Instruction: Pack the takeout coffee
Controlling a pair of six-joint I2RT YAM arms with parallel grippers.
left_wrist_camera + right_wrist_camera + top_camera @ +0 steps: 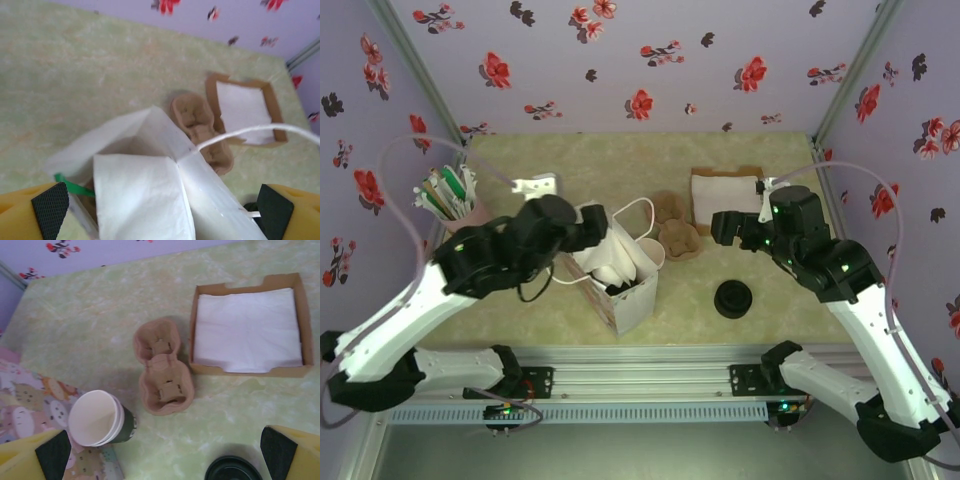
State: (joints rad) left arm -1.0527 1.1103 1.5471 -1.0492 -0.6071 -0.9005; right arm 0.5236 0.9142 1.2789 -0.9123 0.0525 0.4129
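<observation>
A white paper bag (pixel 632 295) with a printed side stands open at the table's middle. My left gripper (pixel 598 230) hovers right over its mouth. In the left wrist view the gripper (pixel 162 207) is open, its pads far apart. A white napkin (pixel 140 195) lies below them in the bag (pixel 165 135), touching neither pad. A green stick (pixel 75 186) pokes up inside the bag. The takeout coffee stands beside the bag. My right gripper (pixel 725 228) hangs open and holds nothing. In the right wrist view it (pixel 162 455) hangs above bare table near a lidless cup (pixel 100 418).
A brown pulp cup carrier (pixel 676 228) lies right of the bag, and a cardboard tray of napkins (pixel 725 190) sits to the right of it. A stack of black lids (pixel 732 298) sits front right. A pink holder of sticks (pixel 448 195) stands at the back left.
</observation>
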